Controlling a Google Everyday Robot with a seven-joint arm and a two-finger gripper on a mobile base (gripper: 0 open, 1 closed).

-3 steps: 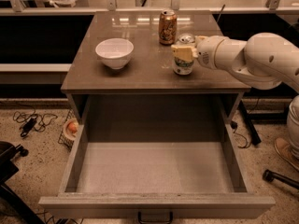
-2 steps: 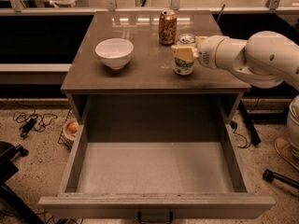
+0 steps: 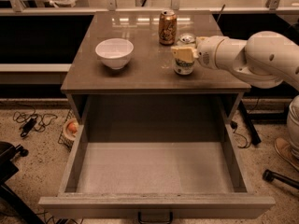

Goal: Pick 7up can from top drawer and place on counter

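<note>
While I log this from the remote station, entries run outward from the gripper.

1. Gripper point(image 3: 184, 55): over the right-hand part of the counter as I view it, reaching in from the right on a white arm point(image 3: 261, 57). It is opening around the upper body of the 7up can. One cream finger point(image 3: 180, 53) lies across the can's near face; the other is hidden behind the can.
2. 7up can point(image 3: 183, 69): upright between the jaws, with green marking low on its wall and its shiny top showing just above the gripper. Its base appears to rest on the counter, though I cannot be sure from this angle.
3. Counter point(image 3: 140, 76): glossy grey-brown cabinet top, directly under the gripper.
4. Orange-brown can point(image 3: 167, 27): upright, just beyond the gripper and slightly to its left in my view, apart from the 7up can.
5. White bowl point(image 3: 114, 53): well to the gripper's left, on the same top.
6. Top drawer point(image 3: 74, 157): pulled wide open, below the gripper and nearer to the camera. It has a pale grey floor and a dark handle point(image 3: 155, 217) on the front panel.
7. Black cables point(image 3: 30, 122): on the speckled floor, far left of the gripper and below it.
</note>
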